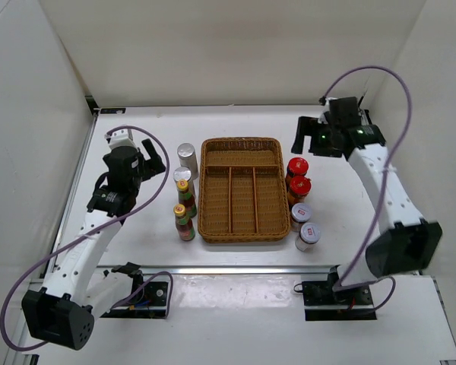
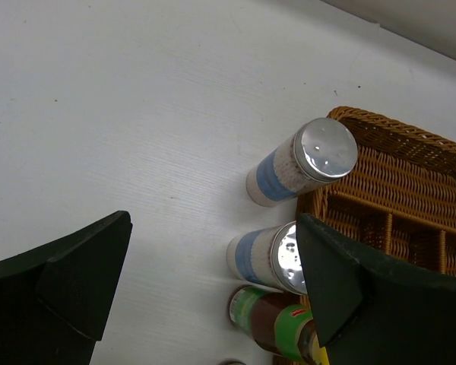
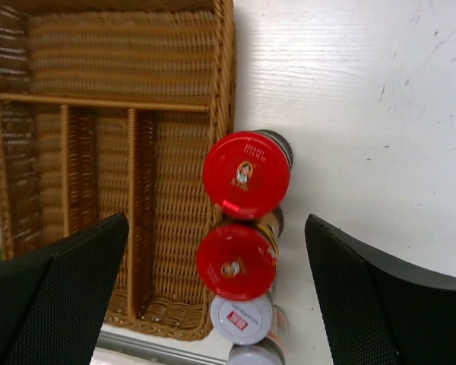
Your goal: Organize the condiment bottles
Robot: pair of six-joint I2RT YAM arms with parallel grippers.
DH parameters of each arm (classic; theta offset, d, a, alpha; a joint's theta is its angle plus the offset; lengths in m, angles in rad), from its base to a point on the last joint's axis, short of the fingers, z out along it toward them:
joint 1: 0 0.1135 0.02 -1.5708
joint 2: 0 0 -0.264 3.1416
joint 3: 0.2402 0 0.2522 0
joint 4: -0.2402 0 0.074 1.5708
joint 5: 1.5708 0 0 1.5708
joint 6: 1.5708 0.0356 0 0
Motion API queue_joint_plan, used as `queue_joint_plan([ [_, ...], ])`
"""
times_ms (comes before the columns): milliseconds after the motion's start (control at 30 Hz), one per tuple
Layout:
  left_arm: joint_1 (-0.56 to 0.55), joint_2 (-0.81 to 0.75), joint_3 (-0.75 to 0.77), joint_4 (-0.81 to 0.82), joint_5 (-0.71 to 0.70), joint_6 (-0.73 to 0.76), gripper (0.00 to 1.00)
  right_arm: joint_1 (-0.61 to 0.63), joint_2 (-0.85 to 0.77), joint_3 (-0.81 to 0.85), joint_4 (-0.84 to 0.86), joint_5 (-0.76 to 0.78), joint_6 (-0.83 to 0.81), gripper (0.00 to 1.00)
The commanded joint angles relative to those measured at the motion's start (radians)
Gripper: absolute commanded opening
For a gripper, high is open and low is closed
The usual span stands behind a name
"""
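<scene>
**Beside the tray: two lines of bottles, both arms unloaded**

Left of the brown wicker divided tray (image 1: 202, 199) on the white table (image 1: 137, 122), four bottles stand in a line from far to near. They are the far silver-capped white shaker (image 1: 187, 154), the near silver-capped white shaker (image 1: 182, 176), the far yellow-capped bottle (image 1: 184, 195) and the near yellow-capped bottle (image 1: 185, 222). Right of the tray stands a matching line: the far red-lidded dark jar (image 1: 297, 167), the near red-lidded dark jar (image 1: 300, 187), the far grey-lidded short jar (image 1: 301, 214) and the near grey-lidded short jar (image 1: 308, 235). All eight are upright, just beside the tray's outer wall. None shows inside its compartments.

Your left gripper (image 2: 213, 224) hovers near the shakers with its fingers spread wide and nothing between them. Your right gripper (image 3: 216, 224) hovers near the red-lidded jars, likewise spread and unloaded.

Expect trouble from the crowding. Neighbours touch or nearly touch, so a finger lowered between two bottles may clip the next one and topple the line. The wicker wall sits close on the inner side, and a finger catching it could drag the tray. The long compartments look narrow, so a bottle set down off-centre may land on a divider and fall.

The shakers are tall and slim, with blue bands and mirror-bright caps, and probably tip easily. The yellow-capped bottles carry red and green labels. The red lids are broad and flat, each with a small printed emblem.
</scene>
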Motion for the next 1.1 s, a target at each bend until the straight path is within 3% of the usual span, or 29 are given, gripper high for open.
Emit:
queue_joint_plan([
  [0, -0.001, 0.003, 0.002, -0.023, 0.001, -0.014, 1.0, 0.038, 0.102, 0.076, -0.057, 0.116, 0.037, 1.0],
  [367, -0.001, 0.04, 0.021, -0.032, -0.03, -0.014, 1.0, 0.059, 0.33, 0.096, -0.059, 0.135, 0.046, 1.0],
  [500, -0.001, 0.04, 0.011, -0.032, -0.03, -0.014, 1.0, 0.081, 0.356, 0.096, -0.059, 0.189, 0.046, 0.86],
  [733, -0.001, 0.051, 0.011, -0.032, -0.03, -0.014, 1.0, 0.1, 0.289, 0.156, -0.059, 0.314, 0.046, 0.35],
  [933, -0.001, 0.051, 0.011, -0.032, -0.039, -0.014, 1.0, 0.209, 0.144, 0.219, -0.01, 0.488, -0.009, 0.12],
  [1067, -0.001, 0.051, 0.011, -0.032, -0.039, -0.014, 1.0, 0.301, 0.083, 0.23, 0.021, 0.476, -0.046, 0.03],
])
